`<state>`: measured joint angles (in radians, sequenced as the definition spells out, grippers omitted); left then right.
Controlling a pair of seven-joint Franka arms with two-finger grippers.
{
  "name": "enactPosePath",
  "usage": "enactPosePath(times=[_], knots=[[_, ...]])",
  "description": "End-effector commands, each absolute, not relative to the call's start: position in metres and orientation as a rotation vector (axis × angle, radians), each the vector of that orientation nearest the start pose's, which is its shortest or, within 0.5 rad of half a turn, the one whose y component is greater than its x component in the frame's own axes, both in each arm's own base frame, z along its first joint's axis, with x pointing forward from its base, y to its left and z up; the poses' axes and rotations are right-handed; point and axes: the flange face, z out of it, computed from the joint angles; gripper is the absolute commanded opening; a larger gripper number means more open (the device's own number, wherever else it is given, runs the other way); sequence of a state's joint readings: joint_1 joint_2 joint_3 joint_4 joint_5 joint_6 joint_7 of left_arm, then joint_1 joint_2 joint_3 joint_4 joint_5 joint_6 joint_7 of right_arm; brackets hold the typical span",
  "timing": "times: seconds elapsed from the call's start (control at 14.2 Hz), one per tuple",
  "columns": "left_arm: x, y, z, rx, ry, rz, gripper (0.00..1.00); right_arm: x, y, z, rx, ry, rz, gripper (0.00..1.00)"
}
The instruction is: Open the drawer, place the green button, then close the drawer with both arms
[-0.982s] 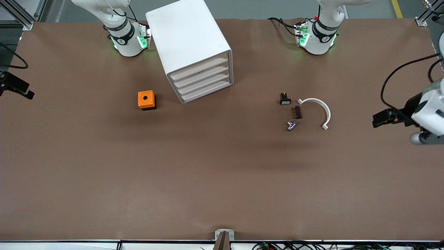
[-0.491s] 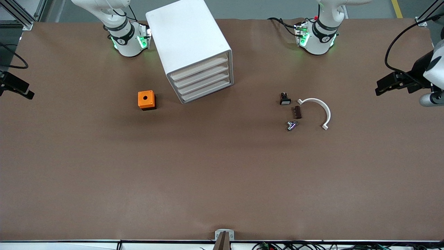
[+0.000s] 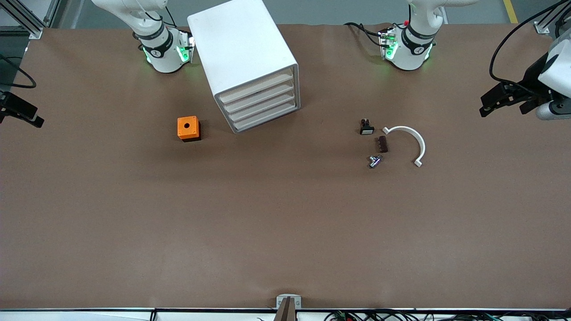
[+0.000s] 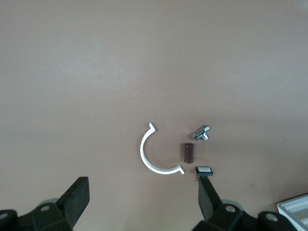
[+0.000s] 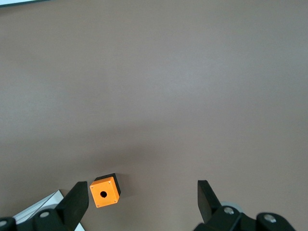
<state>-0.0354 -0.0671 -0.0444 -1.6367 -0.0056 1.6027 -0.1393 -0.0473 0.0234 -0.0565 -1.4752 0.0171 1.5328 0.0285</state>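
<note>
We see the left gripper (image 3: 486, 105), open and empty, now higher over the surface's (image 3: 285, 232) left-arm end than a second ago. The right gripper (image 5: 139, 202) waits, open and empty, above the orange cube (image 5: 105, 191). The drawer (image 3: 267, 117) stays shut; the button (image 3: 374, 161) lies unmoved beside the white clip (image 3: 408, 143).

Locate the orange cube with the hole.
The orange cube with a hole sits on the brown table, beside the white drawer cabinet, toward the right arm's end.
</note>
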Motion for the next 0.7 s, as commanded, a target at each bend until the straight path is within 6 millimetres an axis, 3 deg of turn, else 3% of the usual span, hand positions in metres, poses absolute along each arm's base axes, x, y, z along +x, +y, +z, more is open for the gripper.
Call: enactPosePath(times=[0.0,0.63], knots=[[0.5311,-0.0407,0.6345,-3.139,-0.084,-0.106,1.00,0.5574,-0.0577,0.6572,-3.129,0.198,-0.061,1.00],[0.5397,-0.0397,0.6403,-3.117,-0.027,-0.130,1.00,0.5571,-0.0597,0.6572,-3.131,0.204,-0.060,1.00]])
